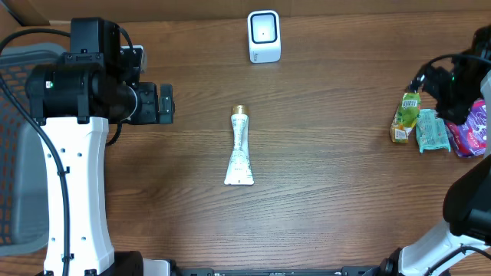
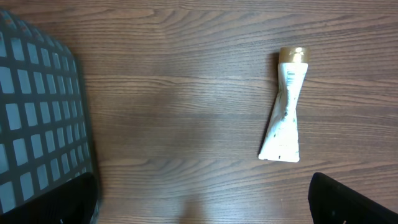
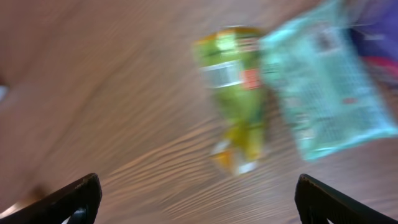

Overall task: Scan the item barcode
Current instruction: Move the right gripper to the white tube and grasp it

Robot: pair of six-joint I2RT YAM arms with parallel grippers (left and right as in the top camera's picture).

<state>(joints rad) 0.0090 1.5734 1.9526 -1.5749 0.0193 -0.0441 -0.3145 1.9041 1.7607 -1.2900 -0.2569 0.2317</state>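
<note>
A white tube with a gold cap lies flat mid-table, cap pointing away; in the left wrist view the tube is at upper right. A white barcode scanner stands at the far edge. My left gripper hovers left of the tube, open and empty. My right gripper is at the far right above a pile of packets, open with only bare wood between its fingers. Ahead of it lie a green pouch and a teal packet, both blurred.
A grey mesh basket sits at the left table edge, also in the left wrist view. The green pouch, teal packet and a purple packet lie side by side at the right edge.
</note>
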